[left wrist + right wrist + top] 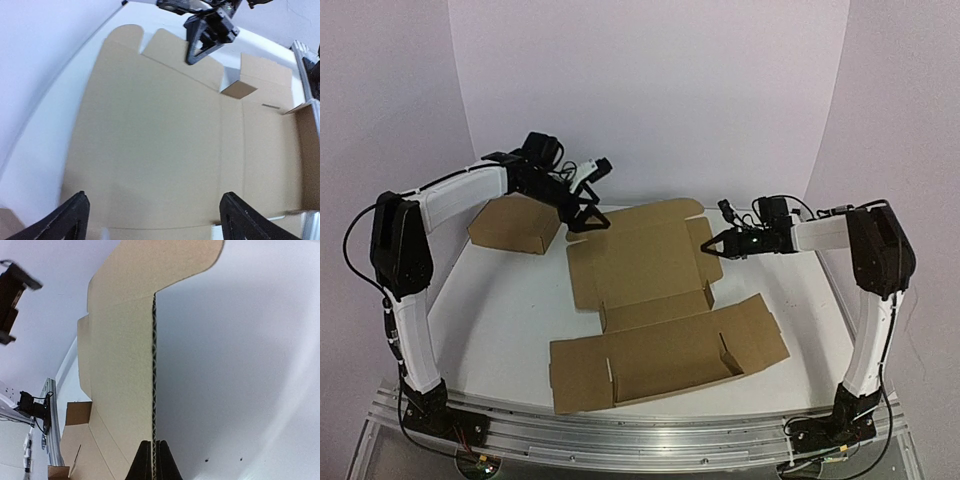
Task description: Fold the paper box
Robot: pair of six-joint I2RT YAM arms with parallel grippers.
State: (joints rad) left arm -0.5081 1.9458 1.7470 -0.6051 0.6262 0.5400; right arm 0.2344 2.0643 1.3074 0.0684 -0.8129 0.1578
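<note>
A small closed brown cardboard box (515, 225) is sitting on the white table (500, 320), just behind and to the left of the left gripper (588, 222), partly under that arm's forearm. The left gripper is hovering with its two black fingers (75, 215) spread wide apart and is gripping nothing. Directly below and ahead of its fingers, the paper box (640, 262), a plain brown die-cut cardboard sheet with side flaps and a round-cornered lid panel, is lying spread open on the table. The left wrist view is showing the broad flat lid panel filling the space between the two fingers. The fingertips are not touching the cardboard.

From that gripper the sheet is stretching towards the arm bases, where its wider near section is showing short flaps standing up from the table.

On the far side of the lid panel from the left gripper, the right gripper (710, 247) is closing its fingers (145, 466) fully together on the right edge of the paper box. In the right wrist view the corrugated cut edge is running straight out from between the pinched fingertips, with the brown flap spreading to one side of them and bare white table to the other.
</note>
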